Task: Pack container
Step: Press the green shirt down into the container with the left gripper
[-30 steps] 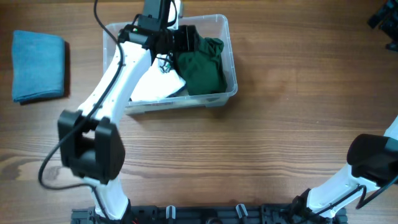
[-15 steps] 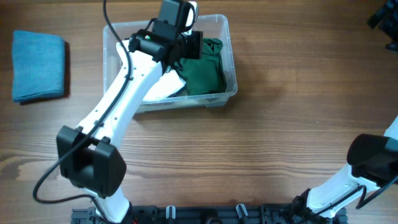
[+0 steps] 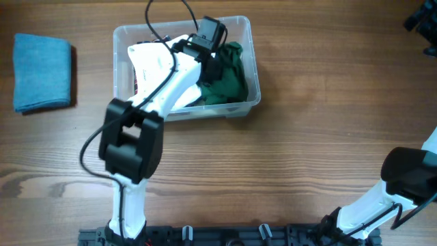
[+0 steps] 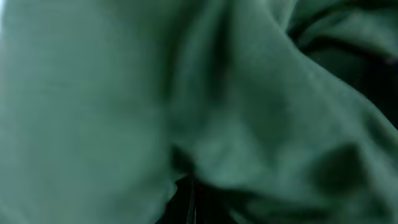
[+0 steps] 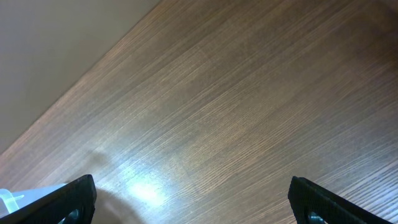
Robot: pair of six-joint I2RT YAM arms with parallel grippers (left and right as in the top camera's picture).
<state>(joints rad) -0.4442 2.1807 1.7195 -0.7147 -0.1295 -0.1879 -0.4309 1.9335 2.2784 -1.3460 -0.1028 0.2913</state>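
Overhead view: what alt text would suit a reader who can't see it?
A white robot arm reaches into a clear plastic bin, its claw over a green cloth. A folded blue towel lies apart at the left of the wooden table.

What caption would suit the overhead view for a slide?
Left arm reaches into the container, onto green cloth; a blue cloth lies outside on the table.

Container crowded: left arm across it, green cloth filling right half. Far left: blue towel. Open table right of container.
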